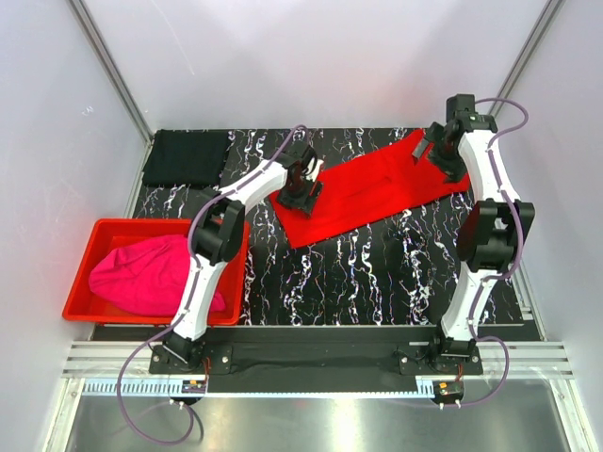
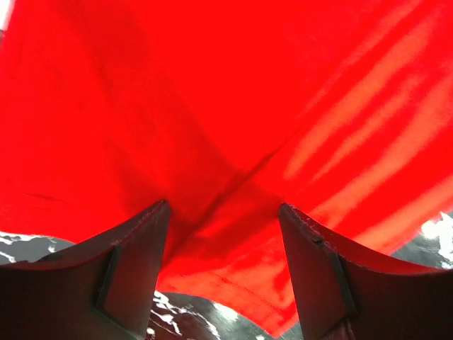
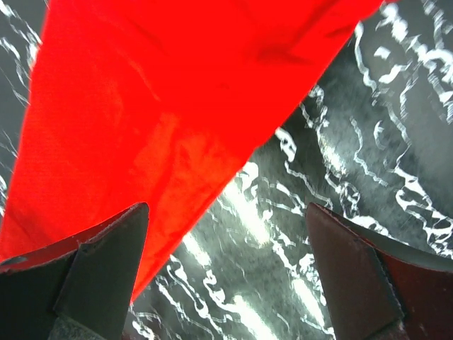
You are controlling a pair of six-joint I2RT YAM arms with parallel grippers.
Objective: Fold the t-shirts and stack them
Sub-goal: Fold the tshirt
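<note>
Marbled table [image 1: 377,273], white walls [image 1: 57,94]. Red shirt [image 1: 367,193] lies centre toward 2 o'clock; bin [image 1: 141,320] holding pink shirt [image 1: 141,273] at 8; black shirt [image 1: 188,155] at 11. Left gripper [image 2: 224,205] and right gripper [image 3: 228,206] gape over the red shirt's ends.

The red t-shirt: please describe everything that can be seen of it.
The red t-shirt is plain, bright red soft cloth, folded into a long flat band. It lies slanted on the black marbled table, its left end nearer the arms, its right end farther. Slight creases run across it. The left arm's fingers stand open over its left end; the right arm's fingers stand open over its right end's edge. Whether they touch the cloth cannot be told.
</note>
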